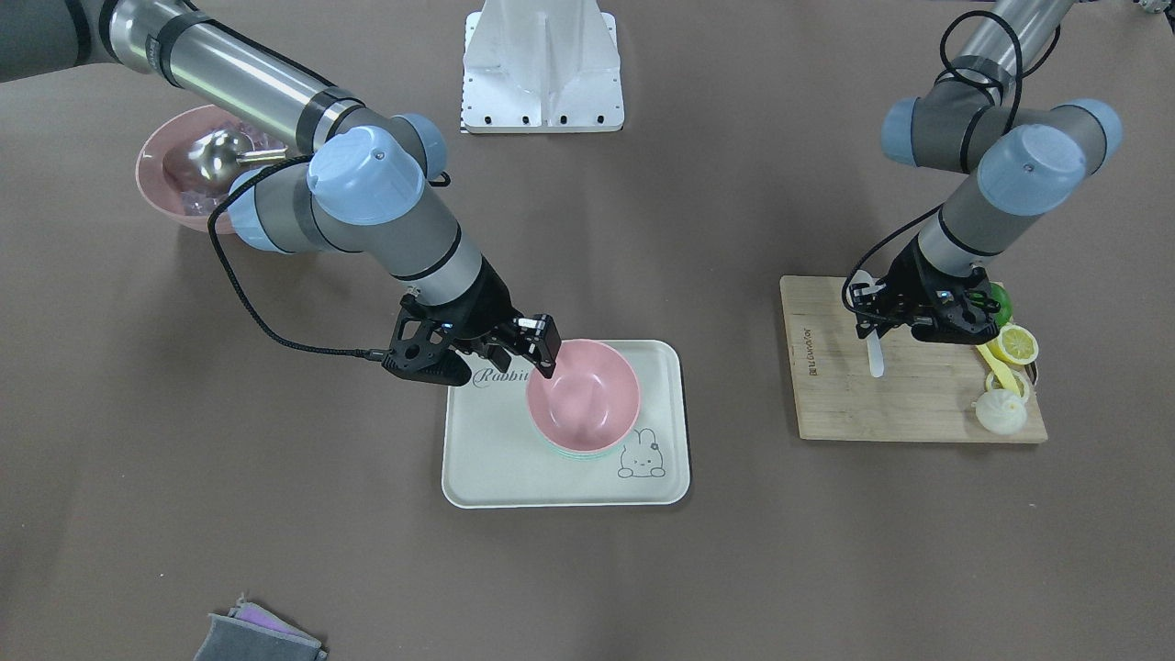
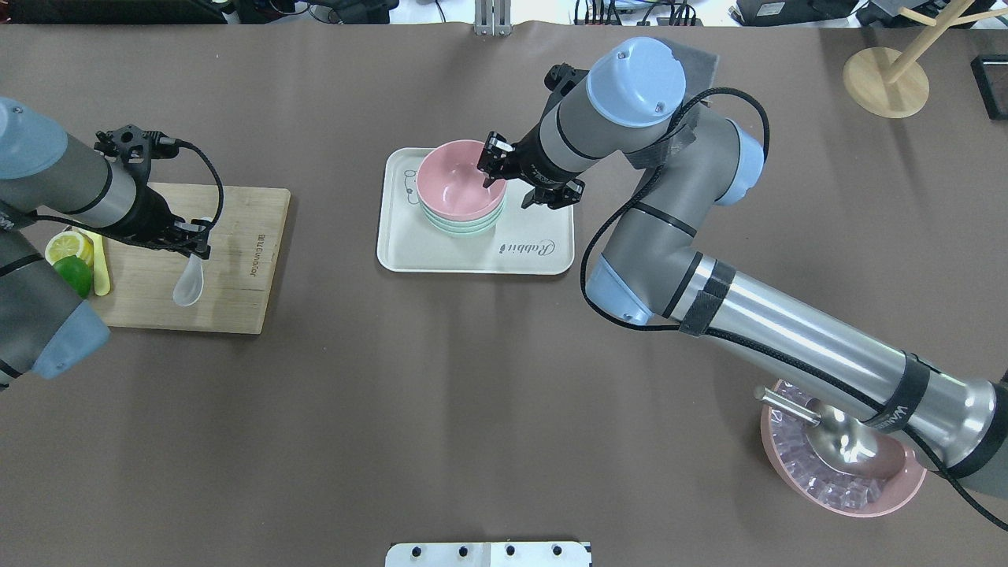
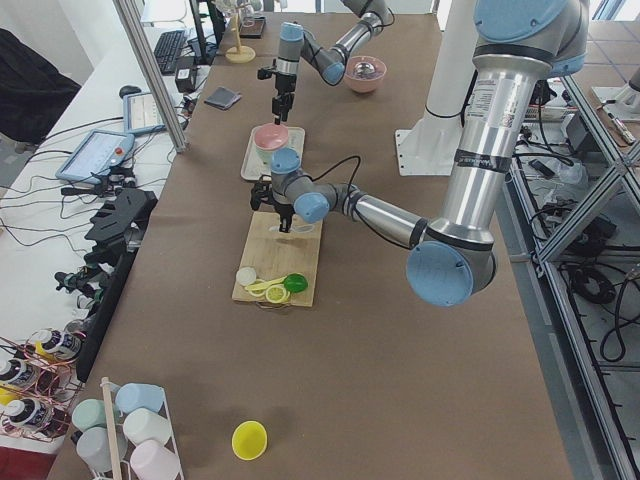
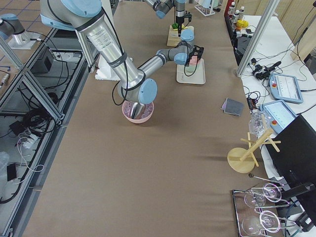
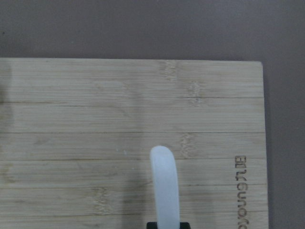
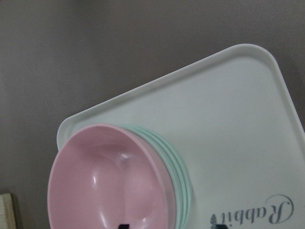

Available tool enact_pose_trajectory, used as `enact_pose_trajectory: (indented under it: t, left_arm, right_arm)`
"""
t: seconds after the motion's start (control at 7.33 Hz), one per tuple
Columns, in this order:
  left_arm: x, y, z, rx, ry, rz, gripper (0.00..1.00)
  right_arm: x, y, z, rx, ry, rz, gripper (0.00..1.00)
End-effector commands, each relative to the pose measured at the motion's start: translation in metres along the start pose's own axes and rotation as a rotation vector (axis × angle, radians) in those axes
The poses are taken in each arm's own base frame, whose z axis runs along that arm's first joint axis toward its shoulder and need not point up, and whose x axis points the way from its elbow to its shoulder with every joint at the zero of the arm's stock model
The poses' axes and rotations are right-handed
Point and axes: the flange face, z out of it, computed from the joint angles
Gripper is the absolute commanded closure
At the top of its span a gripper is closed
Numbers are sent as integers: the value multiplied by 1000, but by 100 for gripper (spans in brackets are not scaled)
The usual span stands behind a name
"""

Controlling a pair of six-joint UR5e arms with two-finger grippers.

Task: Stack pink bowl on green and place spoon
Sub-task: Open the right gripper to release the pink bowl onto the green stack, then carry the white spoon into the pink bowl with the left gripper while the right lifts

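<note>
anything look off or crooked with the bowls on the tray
Nothing is spilled or broken. The pink bowl sits nested in the green bowls on the tray, perhaps slightly off-centre: green rims show more on one side. The right gripper straddles its rim. The left gripper holds the spoon.

Left fingers point(image 2: 197, 235) pinched together, right fingers point(image 1: 549, 347) spread apart.

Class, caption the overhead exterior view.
Right gripper straddles the rim of the pink bowl stacked on green bowls on the tray; left gripper holds a white spoon over the cutting board.
</note>
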Motion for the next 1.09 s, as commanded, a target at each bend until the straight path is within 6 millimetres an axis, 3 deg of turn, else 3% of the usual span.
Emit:
enact_pose_trajectory:
  t: [0.0,0.27,0.55,0.68,0.95]
  left_arm:
    - [33,-7,-29,3,83,19,100]
    - [131,-44,-74,52,210,-90,100]
    - [212,-65,-96,73,288,-110,100]
    - [241,-70,-97,100,313,-125,100]
    - [293,-69,-58,269,327,-86,100]
  right_arm:
    - [5,-22,-26,-19,-16,14,0]
    - [21,-45,-44,-33,-16,25,0]
    - [50,-51,-47,-10,2,14,0]
    - [66,-52,-48,-10,10,19,0]
    - [81,-55,-55,-4,14,23,0]
